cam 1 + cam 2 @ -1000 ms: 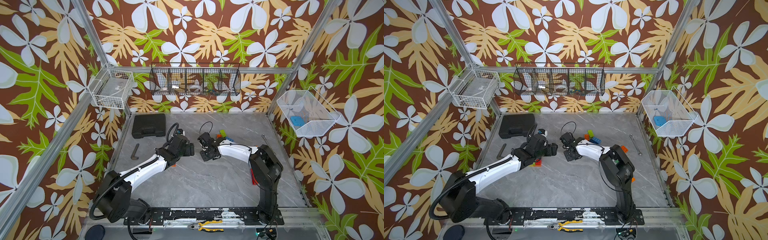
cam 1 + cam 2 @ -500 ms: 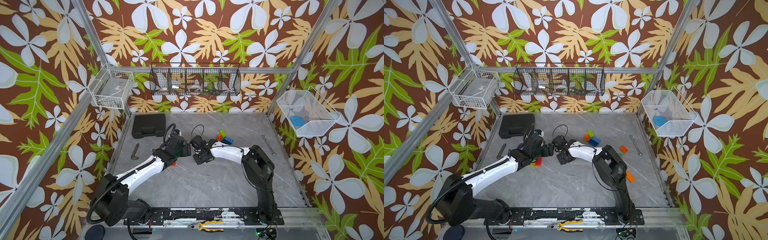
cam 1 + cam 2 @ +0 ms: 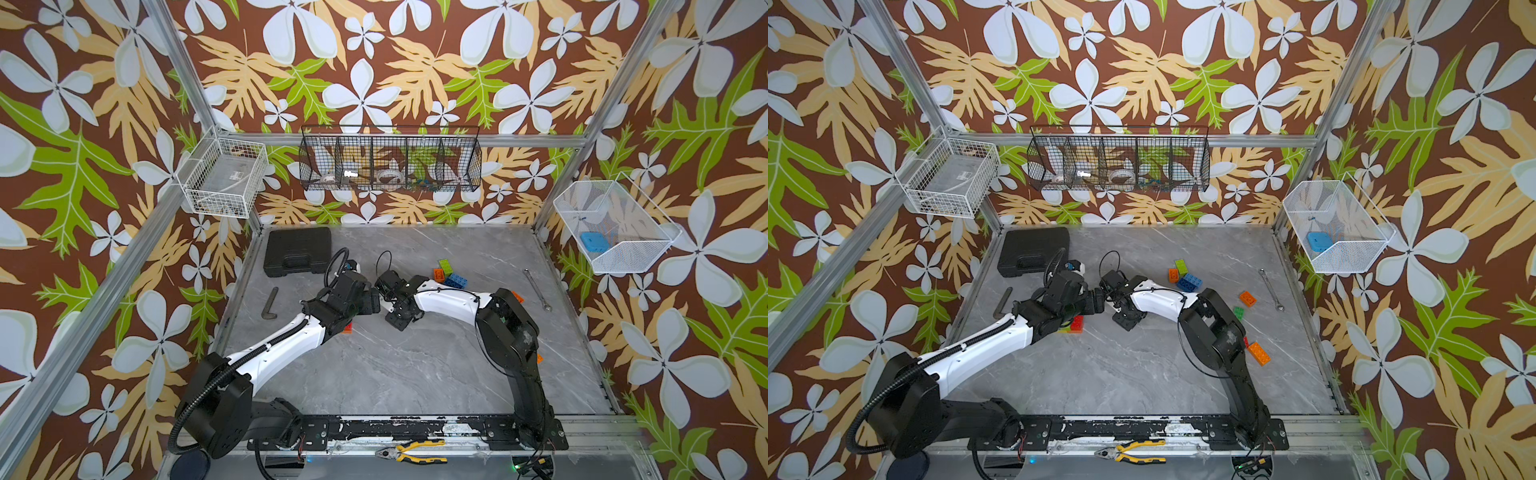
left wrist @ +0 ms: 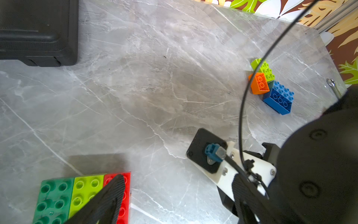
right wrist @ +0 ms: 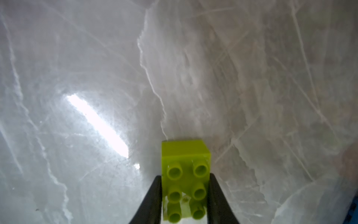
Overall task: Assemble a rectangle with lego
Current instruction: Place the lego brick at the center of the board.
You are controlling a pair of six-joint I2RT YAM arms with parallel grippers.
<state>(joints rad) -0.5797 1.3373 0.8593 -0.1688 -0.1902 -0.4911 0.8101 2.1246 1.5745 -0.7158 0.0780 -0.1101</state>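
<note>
We hold a lime brick [image 5: 186,153] in the right gripper [image 5: 185,176]; our left gripper [image 4: 178,179] is released.
The right fingers [image 5: 153,199] pinch the brick's two long sides, studs toward the wrist camera, over the grey table [image 5: 77,58]. Our left jaws stand wide, one finger [image 4: 110,195] over the red end of the joined green, lime and red row [image 4: 58,199]; loose lime, orange and blue bricks [image 4: 279,97] lie close together.

I find both top views looking steeply down from high above the table [image 3: 395,374], covering all of it near-identically. My left wrist view looks obliquely across the table at close range and shares the loose bricks [image 4: 279,95] with them. My right wrist view sits closest, facing the table top.
</note>
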